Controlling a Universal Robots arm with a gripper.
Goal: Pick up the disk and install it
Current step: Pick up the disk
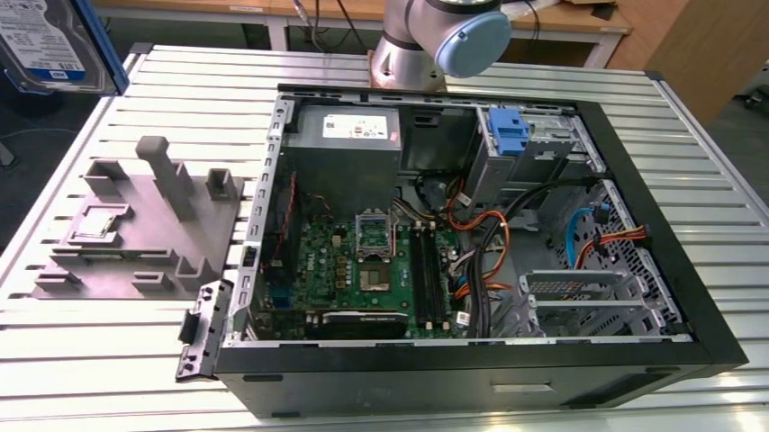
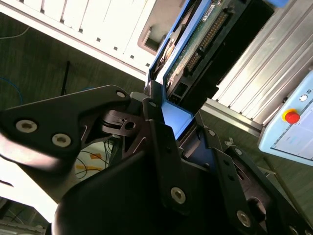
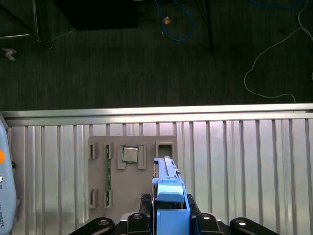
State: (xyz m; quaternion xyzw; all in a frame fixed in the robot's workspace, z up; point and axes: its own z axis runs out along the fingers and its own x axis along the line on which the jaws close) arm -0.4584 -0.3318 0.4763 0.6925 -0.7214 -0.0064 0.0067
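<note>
While the gripper (image 3: 171, 220) pinches the disk (image 3: 168, 191) by its blue carrier frame, I see the drive edge-on in the first wrist view, lifted off the grey fixture plate (image 3: 132, 171) and touching nothing else. On that plate a small square chip (image 3: 129, 154) sits in its pocket, just beside the slots. Around the plate the ribbed metal worktop (image 3: 244, 161) lies bare up to its straight edge rail, and past the rail the dark floor (image 3: 122, 63) carries loose cables (image 3: 178, 24). In the exterior view the disk hangs high at the exterior view's left with its white-and-blue label (image 1: 46, 49) facing the camera, well apart from the open computer case (image 1: 673, 297). Beyond the case stands the arm's base (image 1: 438, 40).
</note>
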